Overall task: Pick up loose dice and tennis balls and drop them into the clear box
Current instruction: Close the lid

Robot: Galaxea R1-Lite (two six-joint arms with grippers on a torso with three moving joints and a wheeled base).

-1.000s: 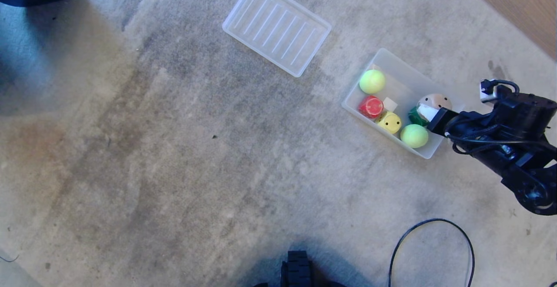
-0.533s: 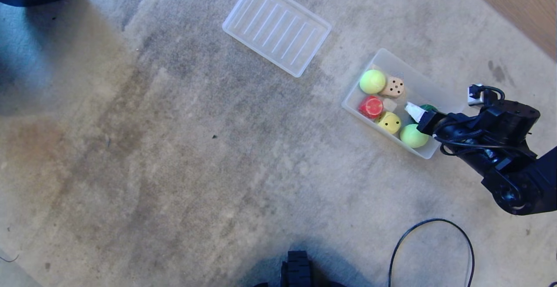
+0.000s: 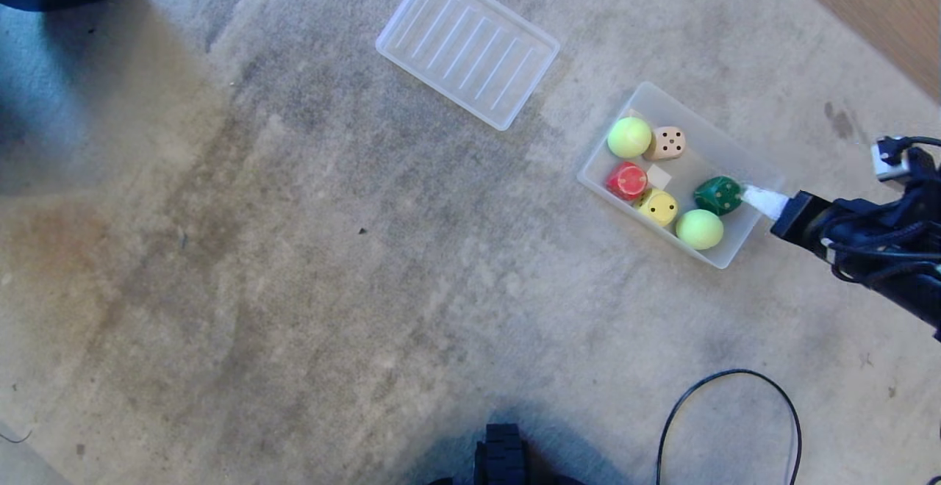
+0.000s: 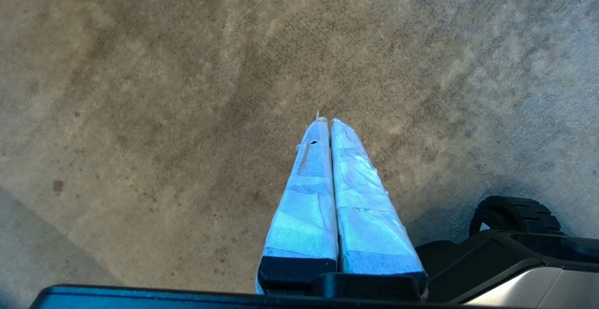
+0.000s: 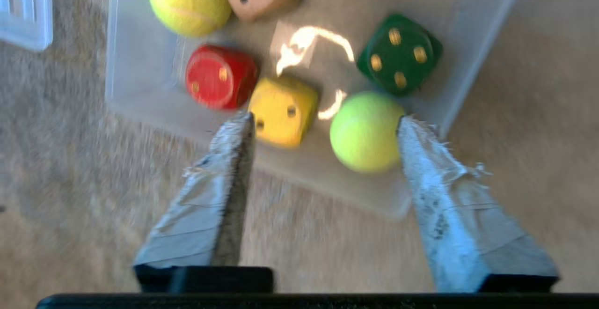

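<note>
The clear box (image 3: 724, 153) sits on the carpet (image 3: 294, 250) toward its right side and holds six things: four dice and two tennis balls. The dice are one red die (image 3: 627, 180), one yellow die (image 3: 659, 207), one dark green die (image 3: 718, 195) and one beige die (image 3: 667, 143). One tennis ball (image 3: 629, 137) lies at the box's far end, touching the beige die; the other tennis ball (image 3: 700, 229) lies at the near end, just beside the green die. No die or ball lies loose on the carpet.

The right pincer (image 5: 323, 121) hovers empty near the box's near-right corner, its fingers spread apart. The left pincer (image 4: 326, 124) hangs over bare carpet with its taped fingers pressed together, holding nothing.

Only the head view shows the whole ribbed tray (image 3: 467, 45), well apart from the box, and a black cable (image 3: 731, 411) looping at the carpet's near edge. The right wrist view shows the pips closely: four yellow ones on the green die's top. Only the left wrist view shows the left pincer. No writing or brand can be read.
</note>
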